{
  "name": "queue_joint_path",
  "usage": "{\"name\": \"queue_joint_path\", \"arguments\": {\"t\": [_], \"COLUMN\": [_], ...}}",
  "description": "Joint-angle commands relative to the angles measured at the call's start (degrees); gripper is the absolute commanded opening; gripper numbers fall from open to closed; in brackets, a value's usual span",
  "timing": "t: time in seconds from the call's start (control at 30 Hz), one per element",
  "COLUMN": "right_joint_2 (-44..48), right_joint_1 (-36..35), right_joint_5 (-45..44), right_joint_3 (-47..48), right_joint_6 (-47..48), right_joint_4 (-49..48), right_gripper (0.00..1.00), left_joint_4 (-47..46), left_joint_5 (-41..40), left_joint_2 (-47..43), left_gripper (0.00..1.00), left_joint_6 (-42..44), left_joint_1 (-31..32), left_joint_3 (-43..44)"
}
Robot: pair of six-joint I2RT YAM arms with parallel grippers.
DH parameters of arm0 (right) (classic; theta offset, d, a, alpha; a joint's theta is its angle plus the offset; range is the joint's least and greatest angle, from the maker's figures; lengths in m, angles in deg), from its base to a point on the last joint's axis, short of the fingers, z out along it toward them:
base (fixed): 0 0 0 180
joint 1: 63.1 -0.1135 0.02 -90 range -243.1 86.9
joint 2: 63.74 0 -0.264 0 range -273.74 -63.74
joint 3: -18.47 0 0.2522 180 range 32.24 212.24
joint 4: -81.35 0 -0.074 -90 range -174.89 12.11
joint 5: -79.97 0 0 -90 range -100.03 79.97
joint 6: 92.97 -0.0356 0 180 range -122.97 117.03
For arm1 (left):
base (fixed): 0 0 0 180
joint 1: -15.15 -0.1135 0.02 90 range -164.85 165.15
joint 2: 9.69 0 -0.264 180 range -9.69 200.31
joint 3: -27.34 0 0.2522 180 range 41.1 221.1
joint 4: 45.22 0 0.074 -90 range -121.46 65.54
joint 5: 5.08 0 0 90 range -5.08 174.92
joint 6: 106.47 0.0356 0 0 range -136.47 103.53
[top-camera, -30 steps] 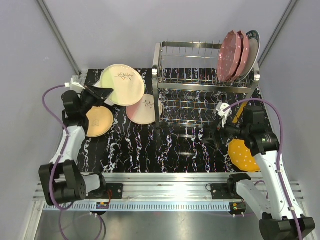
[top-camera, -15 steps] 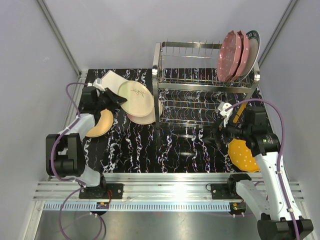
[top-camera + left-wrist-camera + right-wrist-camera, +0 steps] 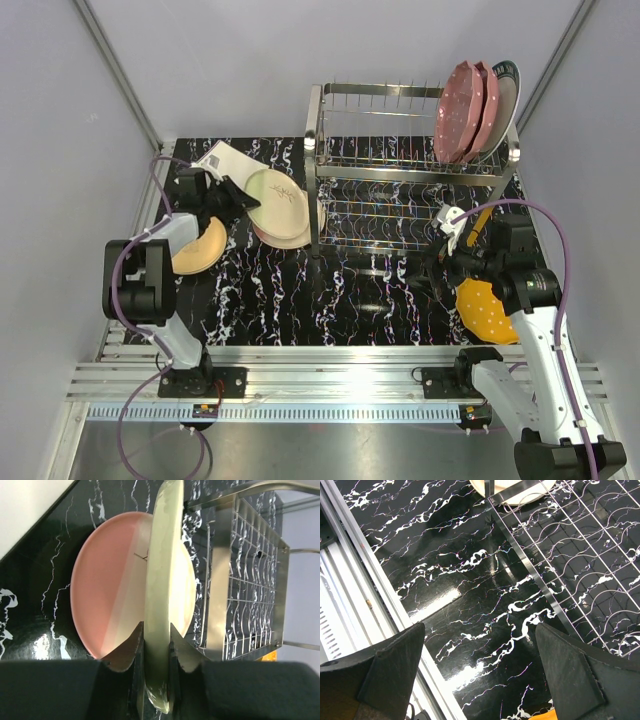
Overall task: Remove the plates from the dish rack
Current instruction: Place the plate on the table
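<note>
Unloading is looking a little past halfway: five plates are out of the dish rack (image 3: pixel 400 172) and three are standing in its top tier at the far right end, two pink polka-dotted plates (image 3: pixel 458 112) and a white dark-rimmed plate (image 3: pixel 508 95). Just left of the rack, the left end effector (image 3: pixel 156 630) is pinching the rim of the pale green plate (image 3: pixel 278 200) between narrow jaws, holding it tilted over the pink-cream plate (image 3: pixel 283 238) lying on the worktop (image 3: pixel 350 300). Further left of the rack, a white square plate (image 3: pixel 228 160) and a yellow-orange plate (image 3: pixel 205 248) are lying. An orange polka-dotted plate (image 3: pixel 485 310) is sitting in front of the rack's right end. The right end effector (image 3: pixel 480 650) is hovering there, gaping wide and gripping nothing. Reaching the last three is likely meaning lifting over the rack's wire frame.
</note>
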Motion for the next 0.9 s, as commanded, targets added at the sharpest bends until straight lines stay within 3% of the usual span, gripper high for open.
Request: {"name": "queue_joint_path", "arguments": {"t": [0.0, 0.43, 0.77, 0.87], "right_joint_2": [0.7, 0.8, 0.7, 0.7], "right_joint_1": [0.5, 0.4, 0.6, 0.5], "right_joint_5": [-0.4, -0.6, -0.8, -0.9], "right_joint_3": [-0.1, -0.5, -0.6, -0.6], "right_joint_6": [0.5, 0.4, 0.2, 0.2], "right_joint_4": [-1.5, -1.7, -1.8, -1.7], "right_gripper": [1.00, 1.00, 1.00, 1.00], "left_joint_4": [-5.4, -1.2, 5.2, 7.5], "left_joint_5": [5.6, 7.8, 3.7, 2.4], "left_joint_2": [0.1, 6.7, 9.6, 9.3], "left_gripper": [0.00, 0.02, 0.12, 0.25], "left_joint_6": [0.5, 1.5, 5.3, 6.3], "left_joint_1": [0.4, 2.1, 4.4, 4.3], "left_joint_3": [4.6, 8.1, 10.9, 11.2]}}
